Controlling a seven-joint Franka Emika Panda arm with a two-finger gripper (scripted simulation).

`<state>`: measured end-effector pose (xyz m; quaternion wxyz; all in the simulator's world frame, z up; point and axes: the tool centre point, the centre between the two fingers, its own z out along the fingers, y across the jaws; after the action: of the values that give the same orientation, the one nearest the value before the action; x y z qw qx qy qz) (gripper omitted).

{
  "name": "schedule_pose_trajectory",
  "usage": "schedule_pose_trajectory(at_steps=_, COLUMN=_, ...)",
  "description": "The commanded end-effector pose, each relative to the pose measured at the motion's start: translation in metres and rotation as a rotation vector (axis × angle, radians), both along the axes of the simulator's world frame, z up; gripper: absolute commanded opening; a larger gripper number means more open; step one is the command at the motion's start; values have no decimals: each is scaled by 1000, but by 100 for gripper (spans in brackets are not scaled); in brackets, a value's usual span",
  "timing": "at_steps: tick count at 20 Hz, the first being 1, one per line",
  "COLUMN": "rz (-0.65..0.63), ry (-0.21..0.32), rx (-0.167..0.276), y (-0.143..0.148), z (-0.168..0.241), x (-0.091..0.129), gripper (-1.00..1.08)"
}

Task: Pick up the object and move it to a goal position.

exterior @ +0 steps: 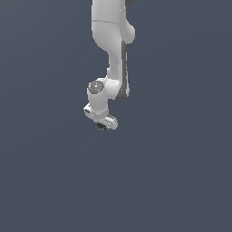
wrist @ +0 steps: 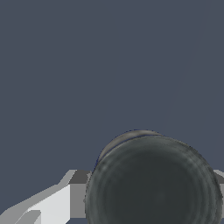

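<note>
Pincer (exterior: 102, 126) grips the dark round lump (wrist: 153, 181) between its fingers; a shallow hold could let it slip out mid-carry.

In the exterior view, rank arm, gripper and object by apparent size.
1. Arm: largest by far.
2. Gripper: its white body is much smaller than the arm.
3. Object: a tiny dark lump at the gripper's tip, hard to separate from the dark fingertips.

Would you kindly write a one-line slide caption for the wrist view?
Wrist view: a dark, roundish object fills the foreground between the gripper fingers, against a plain blue-grey background.
</note>
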<state>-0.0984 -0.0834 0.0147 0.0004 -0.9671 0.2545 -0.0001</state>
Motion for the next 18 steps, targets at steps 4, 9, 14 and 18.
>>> schedule_pose_trajectory(at_steps=4, rz=-1, ry=0, rx=-1, y=-1, z=-1, x=0, gripper=-100)
schedule_pose_trajectory(at_steps=9, rz=0, ry=0, rx=0, y=-1, z=2, x=1, gripper=-100)
schedule_pose_trajectory(at_steps=14, rz=0, ry=0, rx=0, y=-5, z=16, x=7, gripper=-100)
schedule_pose_trajectory(at_steps=18, rz=-1, ry=0, rx=-1, y=-11, z=35, x=15, gripper=-100)
